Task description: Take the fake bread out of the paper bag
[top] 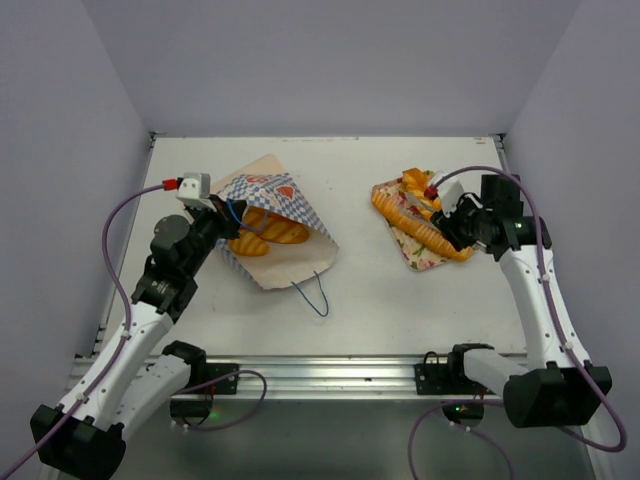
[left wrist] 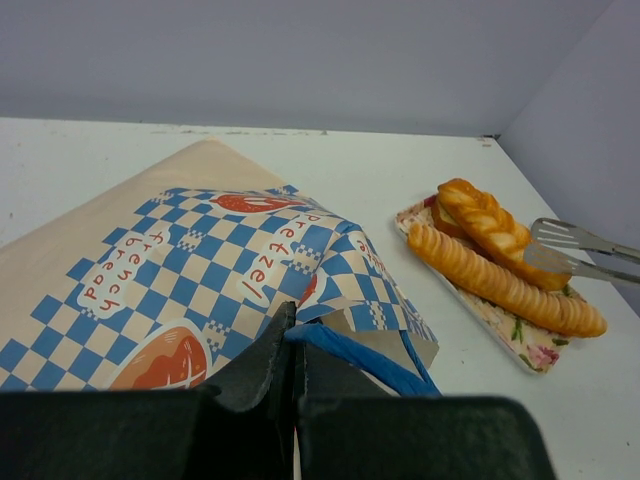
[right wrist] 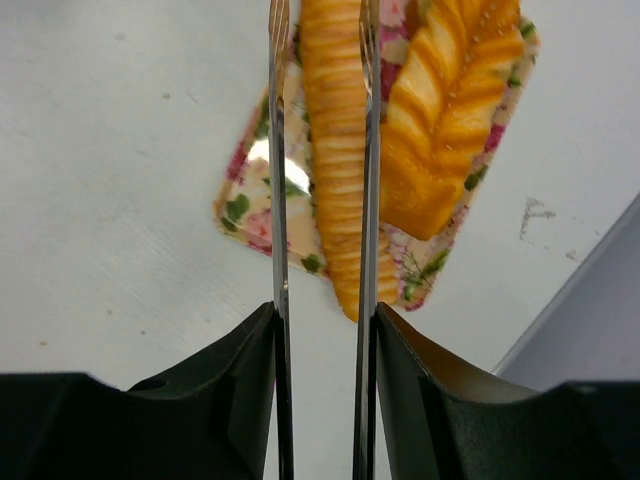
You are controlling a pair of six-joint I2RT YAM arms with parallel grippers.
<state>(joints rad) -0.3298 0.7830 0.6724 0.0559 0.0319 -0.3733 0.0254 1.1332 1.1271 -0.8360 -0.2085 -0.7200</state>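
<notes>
**Partway through: some bread out, more in the bag**

You have at least two pieces of fake bread out. A long ridged loaf [right wrist: 335,150] and a braided loaf [right wrist: 450,100] lie side by side on the tray [right wrist: 250,210] at the right of the table [top: 400,310]. The job isn't finished, though. In the top view, more golden bread [top: 268,230] shows inside the open mouth of the paper bag [top: 285,255], which lies flat on the left half of the table. I count roughly two pieces there, but the paper may hide others.

Your left gripper [left wrist: 292,335] is clamped shut on the bag's blue cord handle [left wrist: 350,355], and this appears to hold the mouth open. Your right gripper [right wrist: 323,315] grips a pair of metal tongs [left wrist: 580,255]. Their thin arms stand apart on either side of the ridged loaf over the tray. I can't tell whether they are touching it.

The bread is glossy and hard-looking, orange to gold, with close ribs on the long loaf and plump plaits on the other, so expect it to slip between smooth metal. The bag is thin creased paper, cream above a blue-and-white checked band, and it will crumple and shift easily. The tray is flat, rectangular and floral-patterned.
</notes>
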